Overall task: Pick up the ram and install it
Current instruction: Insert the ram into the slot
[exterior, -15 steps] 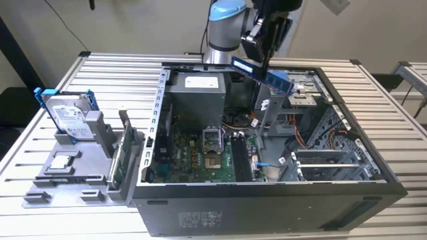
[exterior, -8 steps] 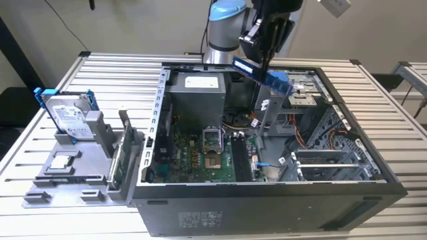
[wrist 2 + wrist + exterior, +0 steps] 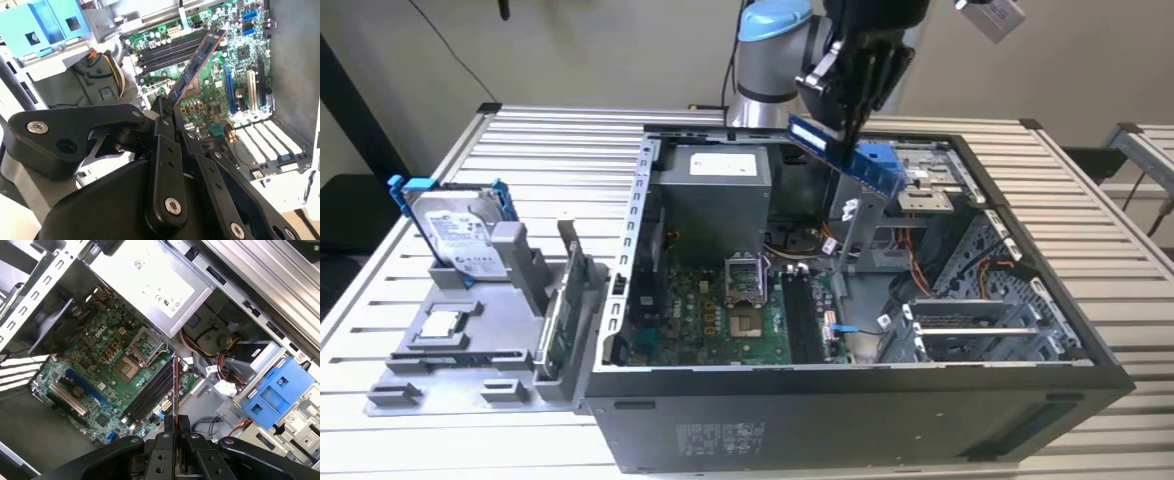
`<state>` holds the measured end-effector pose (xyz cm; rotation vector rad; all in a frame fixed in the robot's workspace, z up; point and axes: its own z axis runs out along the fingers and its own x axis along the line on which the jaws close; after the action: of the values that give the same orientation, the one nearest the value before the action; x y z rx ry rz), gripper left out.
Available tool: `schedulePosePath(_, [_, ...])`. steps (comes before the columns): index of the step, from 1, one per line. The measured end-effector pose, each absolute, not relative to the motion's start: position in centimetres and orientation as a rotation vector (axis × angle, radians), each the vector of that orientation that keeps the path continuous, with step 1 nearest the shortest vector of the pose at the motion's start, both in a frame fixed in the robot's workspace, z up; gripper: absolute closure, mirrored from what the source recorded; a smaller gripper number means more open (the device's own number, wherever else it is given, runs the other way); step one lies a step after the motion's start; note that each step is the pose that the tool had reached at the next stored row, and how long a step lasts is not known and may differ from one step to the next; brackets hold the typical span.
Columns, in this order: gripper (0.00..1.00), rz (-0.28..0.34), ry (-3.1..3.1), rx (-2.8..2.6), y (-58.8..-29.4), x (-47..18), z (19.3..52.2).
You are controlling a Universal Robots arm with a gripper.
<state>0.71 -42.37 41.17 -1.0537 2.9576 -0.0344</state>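
The gripper (image 3: 838, 128) hangs over the open computer case (image 3: 854, 420), its fingers clamped on the ram (image 3: 803, 130). The ram is held tilted in the air near the case's twelve o'clock edge in the exterior view. In both wrist views the stick is clear above the green motherboard (image 3: 100, 365). The case stands on a slatted metal table (image 3: 534, 140). At its nine o'clock, a grey fixture (image 3: 454, 340) carries a blue-framed hard drive (image 3: 460, 235) and an upright green card (image 3: 574, 300). A pale wall (image 3: 587, 50) stands behind.

In the exterior view the arm (image 3: 767, 45) hangs at twelve o'clock, its gripper (image 3: 835, 126) pointing toward six. Its fingers (image 3: 169, 425) pinch the ram (image 3: 196, 64) near its middle.
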Motion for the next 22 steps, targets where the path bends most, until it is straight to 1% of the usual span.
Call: schedulePosePath(22, [0.86, -0.035, 3.082, -0.617, -42.62, 0.71, 40.37])
